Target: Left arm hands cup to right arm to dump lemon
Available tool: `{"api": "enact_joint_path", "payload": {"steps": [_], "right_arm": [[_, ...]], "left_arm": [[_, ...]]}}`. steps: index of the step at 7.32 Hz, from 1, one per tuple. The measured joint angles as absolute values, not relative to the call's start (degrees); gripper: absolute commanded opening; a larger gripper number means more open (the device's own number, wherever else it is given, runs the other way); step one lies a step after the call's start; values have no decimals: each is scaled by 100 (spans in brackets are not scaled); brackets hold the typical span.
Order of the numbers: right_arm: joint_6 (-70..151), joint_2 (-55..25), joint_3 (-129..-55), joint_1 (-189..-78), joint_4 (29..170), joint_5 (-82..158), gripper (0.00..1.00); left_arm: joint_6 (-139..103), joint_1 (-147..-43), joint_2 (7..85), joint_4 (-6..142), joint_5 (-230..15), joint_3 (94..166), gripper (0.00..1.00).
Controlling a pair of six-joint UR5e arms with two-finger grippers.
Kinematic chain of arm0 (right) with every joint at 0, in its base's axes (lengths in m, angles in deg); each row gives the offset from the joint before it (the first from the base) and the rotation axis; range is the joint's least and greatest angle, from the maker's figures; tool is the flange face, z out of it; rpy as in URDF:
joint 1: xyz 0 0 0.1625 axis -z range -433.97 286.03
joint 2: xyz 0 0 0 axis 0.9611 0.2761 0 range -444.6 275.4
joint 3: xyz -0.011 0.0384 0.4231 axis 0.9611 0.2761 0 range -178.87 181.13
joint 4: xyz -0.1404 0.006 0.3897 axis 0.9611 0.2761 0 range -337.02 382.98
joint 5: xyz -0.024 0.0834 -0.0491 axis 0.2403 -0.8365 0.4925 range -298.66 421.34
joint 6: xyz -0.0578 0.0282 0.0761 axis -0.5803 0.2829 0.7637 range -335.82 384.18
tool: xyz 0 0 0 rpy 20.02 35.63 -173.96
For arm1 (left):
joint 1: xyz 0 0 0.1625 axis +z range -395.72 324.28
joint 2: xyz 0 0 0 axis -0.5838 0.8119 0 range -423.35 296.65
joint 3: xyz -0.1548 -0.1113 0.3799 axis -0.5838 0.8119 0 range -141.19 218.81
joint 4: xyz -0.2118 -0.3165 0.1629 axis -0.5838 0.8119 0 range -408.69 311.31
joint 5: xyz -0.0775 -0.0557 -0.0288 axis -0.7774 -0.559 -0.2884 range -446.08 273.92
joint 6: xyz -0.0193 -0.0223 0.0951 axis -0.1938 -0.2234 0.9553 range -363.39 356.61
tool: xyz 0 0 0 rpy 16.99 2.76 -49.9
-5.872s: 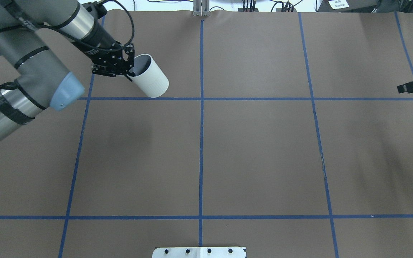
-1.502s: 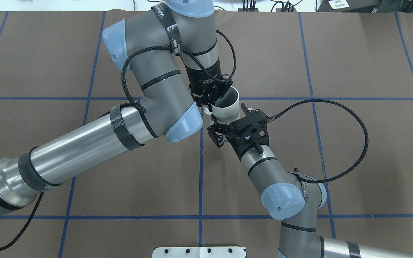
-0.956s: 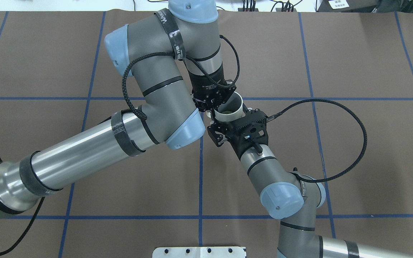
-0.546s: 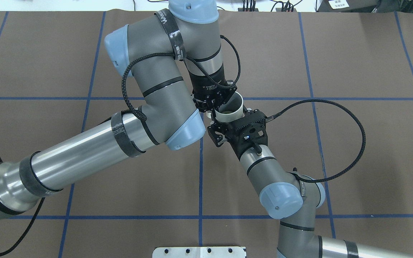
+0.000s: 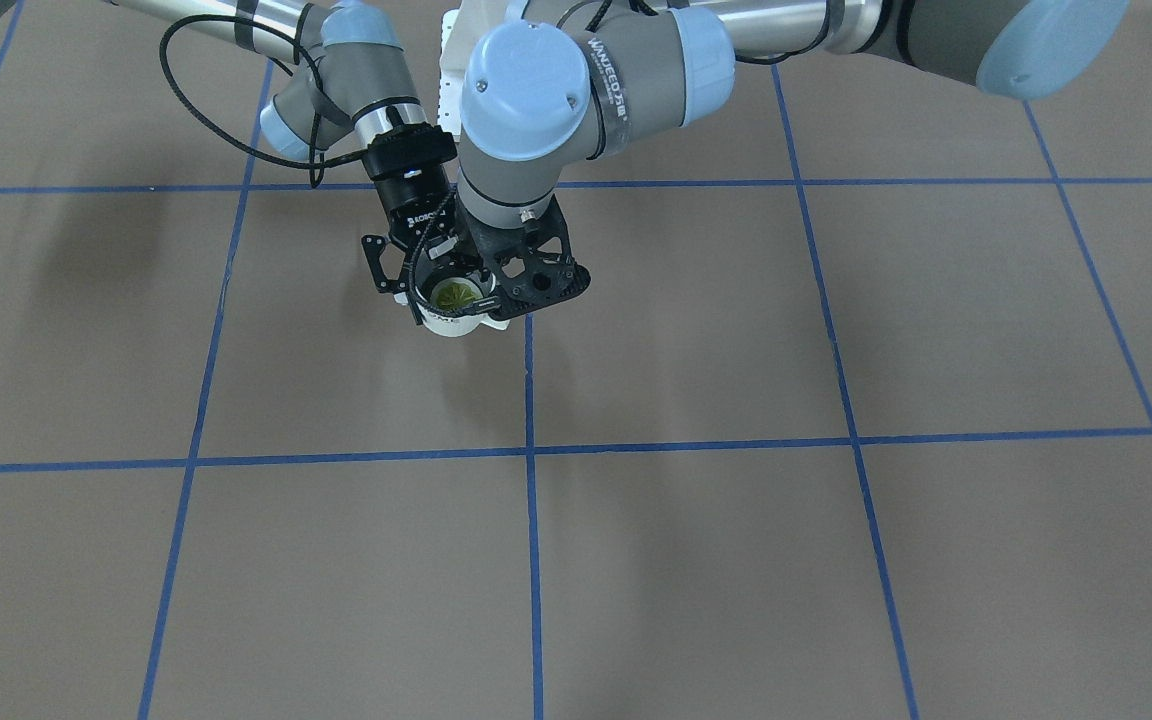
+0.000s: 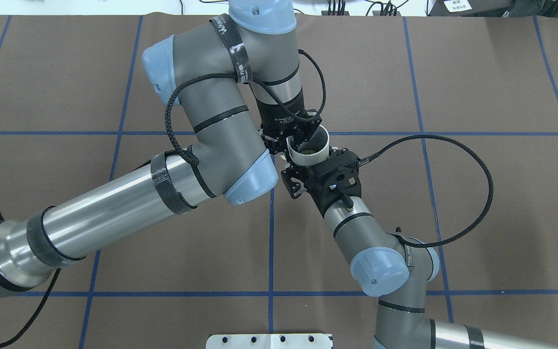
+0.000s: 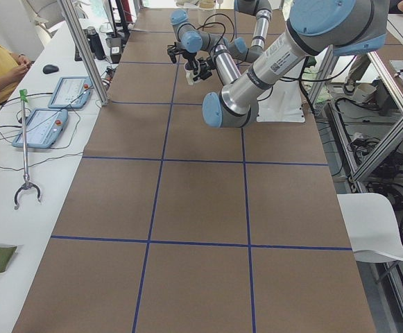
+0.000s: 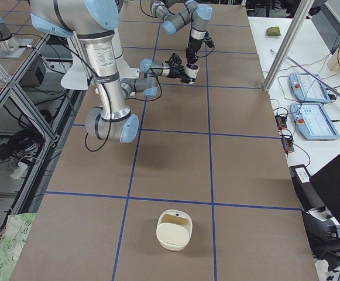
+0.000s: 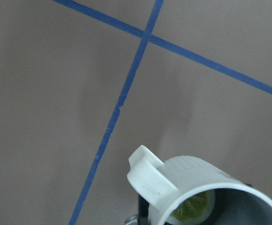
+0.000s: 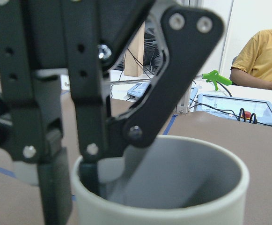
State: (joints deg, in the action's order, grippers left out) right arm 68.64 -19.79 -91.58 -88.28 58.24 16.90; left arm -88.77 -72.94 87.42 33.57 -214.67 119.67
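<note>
Left gripper [image 6: 292, 144] pinches the cup [image 5: 451, 327] by its rim (stiff, probably slick, lemon [image 5: 454, 293] loose inside); right gripper [image 6: 308, 167], closure unclear, should clasp its sides.

Table [image 6: 453, 218] had a brown cover with a blue tape grid [image 6: 271, 242]. A cream container [image 8: 173, 230] sat inside one square near the robot's-right end. A white plate [image 6: 269, 341] was at the robot-side edge.

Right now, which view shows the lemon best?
Exterior front-facing: it looks down into the cup, lemon nearly whole. Left wrist and overhead show slivers; right wrist and side views show none.
</note>
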Motion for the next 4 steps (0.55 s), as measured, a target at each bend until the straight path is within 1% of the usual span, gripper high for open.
{"api": "enact_joint_path", "payload": {"steps": [1, 4], "right_arm": [[6865, -1977, -9158, -8829, 5819, 1693, 36], [6907, -1879, -9183, -9019, 5623, 1684, 36]], "left_arm": [[-8875, -7343, 8745, 3358, -21467, 12053, 100], [-8845, -7837, 8602, 3354, -21467, 12626, 100]]}}
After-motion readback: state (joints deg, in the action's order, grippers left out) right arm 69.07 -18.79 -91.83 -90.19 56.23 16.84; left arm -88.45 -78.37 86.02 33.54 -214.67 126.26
